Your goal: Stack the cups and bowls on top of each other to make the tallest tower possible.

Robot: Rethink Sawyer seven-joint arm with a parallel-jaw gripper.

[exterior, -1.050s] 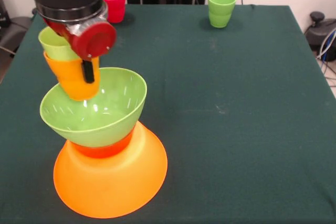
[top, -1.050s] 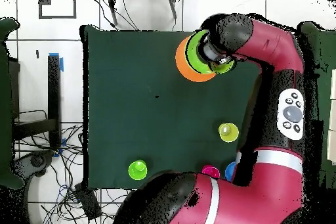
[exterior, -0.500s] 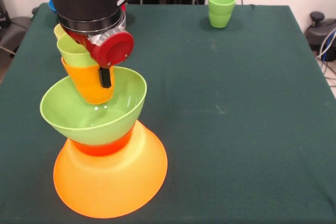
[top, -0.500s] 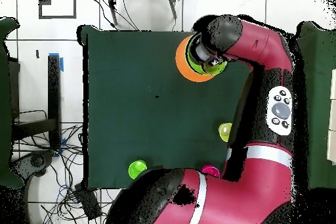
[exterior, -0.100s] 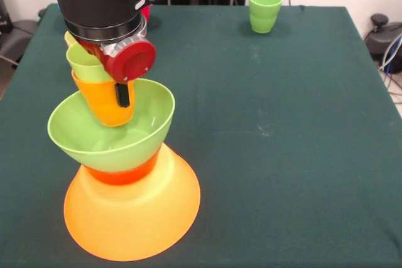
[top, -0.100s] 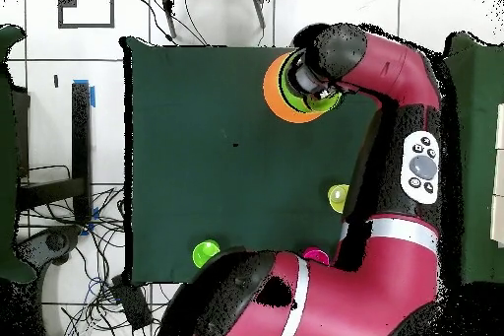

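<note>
The bench (exterior, -0.100s: 282, 123) is a rectangular top covered in dark green cloth, standing on a floor of pale square tiles (top, -0.100s: 49, 105). In the overhead view a tangle of dark cables (top, -0.100s: 94, 253) lies on the floor at about eight o'clock from the bench, and a strip of blue tape (top, -0.100s: 94, 91) sits at about ten o'clock.

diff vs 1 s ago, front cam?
The end effector, carrying the nested orange cup and lime green cup, shifted right over the lime green bowl, centring the cups above it. Nothing released. The orange bowl and the far green cup are unmoved.
</note>
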